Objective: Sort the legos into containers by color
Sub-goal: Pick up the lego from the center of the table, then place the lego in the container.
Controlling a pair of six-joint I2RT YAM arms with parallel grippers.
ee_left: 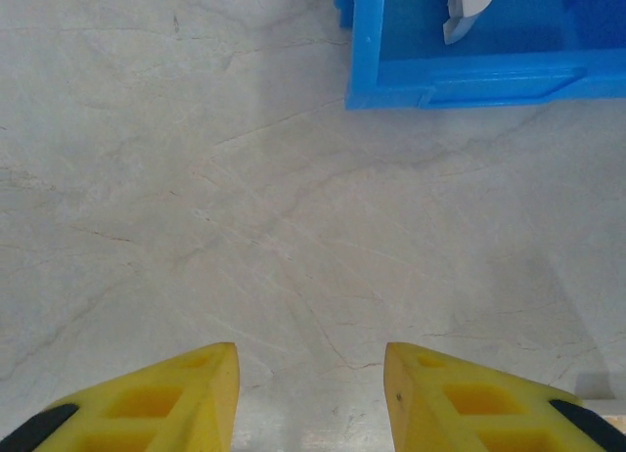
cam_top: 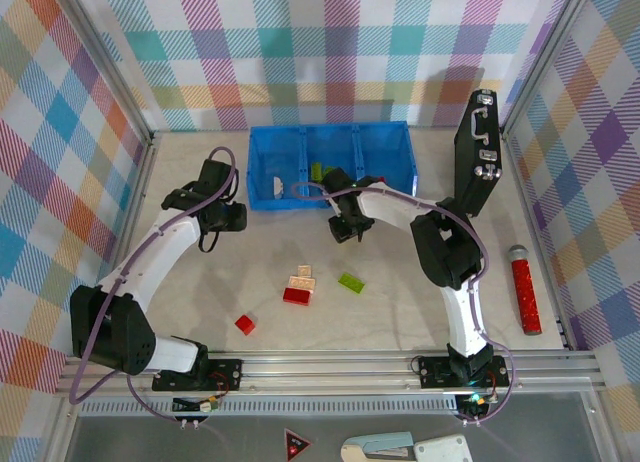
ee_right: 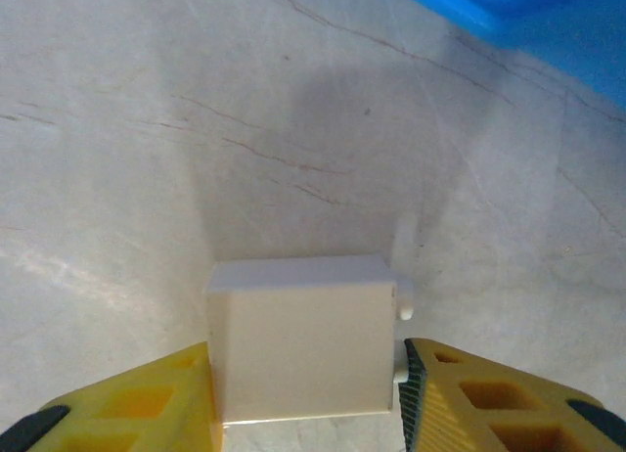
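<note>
table (ee_left: 245, 207): pale veined stone look — smooth, faint sheen
tray (ee_left: 469, 85): bright blue plastic, glossy
cream brick (ee_right: 298, 339): plastic, smooth, satin faces
left gripper fingers (ee_left: 186, 398): yellow plastic, matt, moulded hollows
right gripper fingers (ee_right: 489, 393): same yellow plastic, matt
rail (cam_top: 330, 362): bare metal, brushed
case (cam_top: 470, 172): black, matt — shiny metal latches
cylinder (cam_top: 525, 297): red, glittery
walls (cam_top: 330, 42): plaid print, matt; cloth or paper unclear

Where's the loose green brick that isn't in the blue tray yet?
In the top view, the green brick lies on the table near the middle, just right of the red and cream bricks, on the near side of the blue tray.
</note>
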